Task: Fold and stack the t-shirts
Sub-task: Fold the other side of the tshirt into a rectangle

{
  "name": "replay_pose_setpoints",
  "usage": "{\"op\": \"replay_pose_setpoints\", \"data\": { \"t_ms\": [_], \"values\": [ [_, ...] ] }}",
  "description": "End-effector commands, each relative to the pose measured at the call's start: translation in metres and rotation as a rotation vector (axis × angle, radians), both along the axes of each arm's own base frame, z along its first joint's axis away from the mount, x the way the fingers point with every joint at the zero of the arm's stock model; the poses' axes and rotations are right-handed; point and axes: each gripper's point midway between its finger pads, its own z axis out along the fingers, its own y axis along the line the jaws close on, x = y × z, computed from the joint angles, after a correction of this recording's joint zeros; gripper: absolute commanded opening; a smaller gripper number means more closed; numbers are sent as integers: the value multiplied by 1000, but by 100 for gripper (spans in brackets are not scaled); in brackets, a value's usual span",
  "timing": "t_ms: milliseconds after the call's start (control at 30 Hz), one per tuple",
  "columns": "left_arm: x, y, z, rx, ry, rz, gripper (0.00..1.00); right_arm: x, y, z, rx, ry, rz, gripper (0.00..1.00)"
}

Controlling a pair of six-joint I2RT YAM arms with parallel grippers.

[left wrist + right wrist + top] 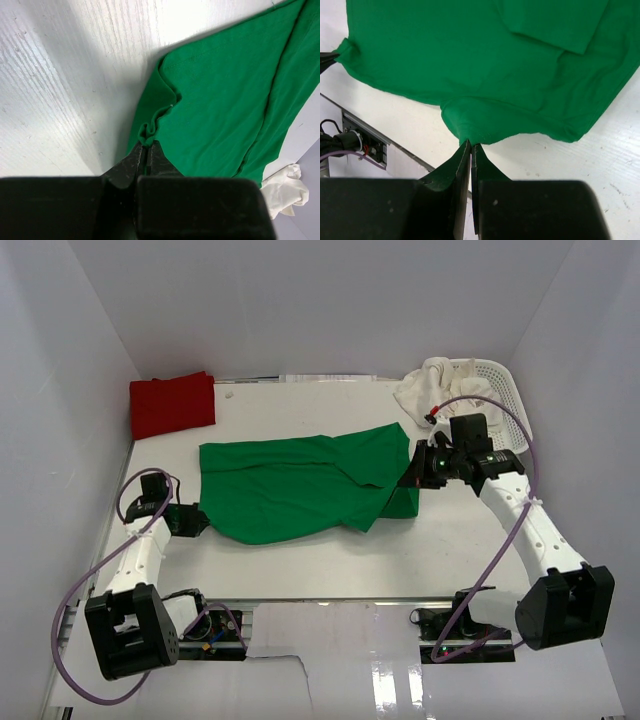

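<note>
Centre of tabletop: green t-shirt spread out. Its left hem is clamped in left gripper, and its right end, possibly a sleeve, in right gripper. The opposite holds look meant to stretch it flat for folding.

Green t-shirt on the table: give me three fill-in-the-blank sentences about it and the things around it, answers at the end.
1. The left gripper and the right gripper pinch opposite edges of the bright green cloth t-shirt, which lies spread on the white ____.
2. The folded red cloth t-shirt lies in the far ____ corner.
3. The white plastic mesh basket stands in the far ____ corner.
Missing words: table; left; right.
</note>
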Motion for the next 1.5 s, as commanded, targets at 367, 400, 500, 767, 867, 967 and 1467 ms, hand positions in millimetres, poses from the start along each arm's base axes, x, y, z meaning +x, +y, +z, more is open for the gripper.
{"op": "replay_pose_setpoints", "data": {
  "t_ms": [367, 400, 500, 767, 867, 967, 1467],
  "values": [
    [50, 16, 36, 9, -97, 11, 0, 53, 7, 31, 2, -123, 16, 8],
    [51, 17, 37, 10, -100, 11, 0, 55, 7, 32, 0, -128, 12, 8],
    [56, 22, 38, 11, -99, 21, 0, 62, 5, 32, -8, -131, 3, 8],
    [64, 25, 35, 4, -98, 19, 0, 81, 2, 32, -8, -133, -16, 8],
    [67, 26, 35, 9, -95, 16, 0, 87, -1, 31, -14, -134, -23, 8],
    [69, 27, 33, 10, -90, 17, 0, 95, -5, 29, -19, -132, -33, 8],
    [91, 36, 36, 27, -86, 18, 0, 121, -11, 17, -17, -105, -68, 8]
  ]
}}
